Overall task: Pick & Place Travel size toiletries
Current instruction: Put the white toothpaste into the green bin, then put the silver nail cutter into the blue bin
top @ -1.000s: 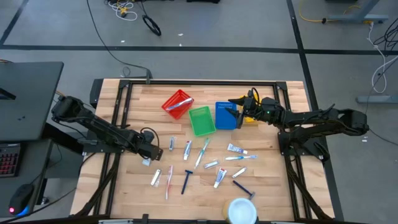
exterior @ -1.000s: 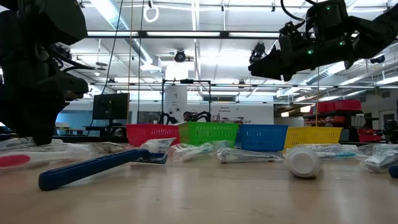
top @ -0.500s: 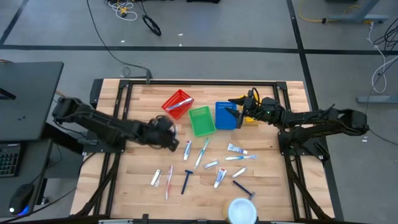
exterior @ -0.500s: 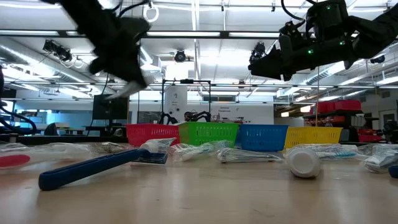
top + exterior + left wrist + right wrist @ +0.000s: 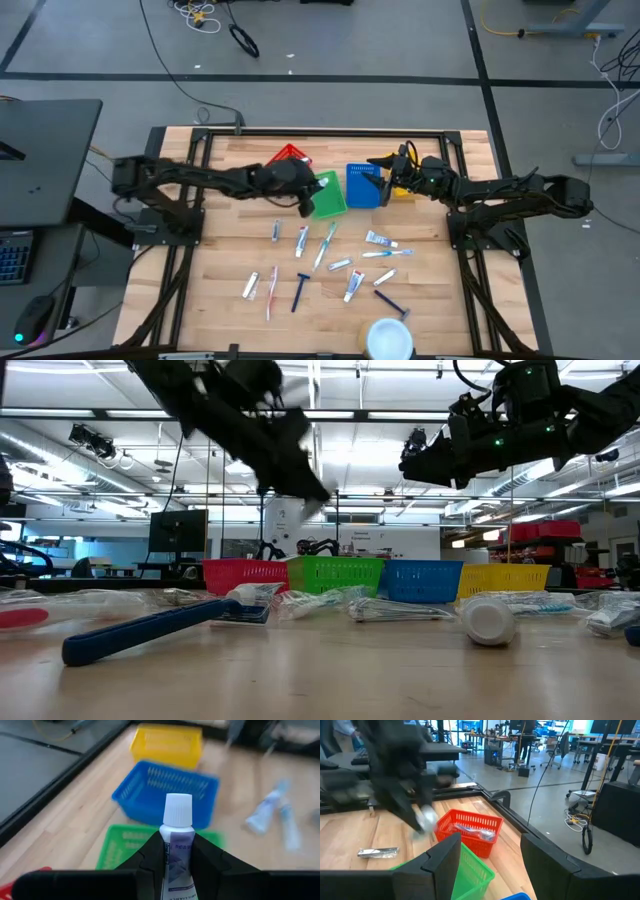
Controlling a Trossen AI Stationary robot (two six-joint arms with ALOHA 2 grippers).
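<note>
- The left end effector [image 5: 303, 197] has swung from the table's left side to the green basket [image 5: 324, 194], above its left edge.
- It holds a small white tube [image 5: 176, 851] tight.
- The drop looks close.
- The right end effector [image 5: 383, 177] stays partly open over the blue basket [image 5: 363, 187].

One small white tube [image 5: 177, 845] with a white cap and bluish label is up in the air, cap-forward, over the green basket [image 5: 324, 194]. The other tubes, pale toothbrushes and blue razors [image 5: 300, 291] lie scattered flat, just in front of that basket.
</note>
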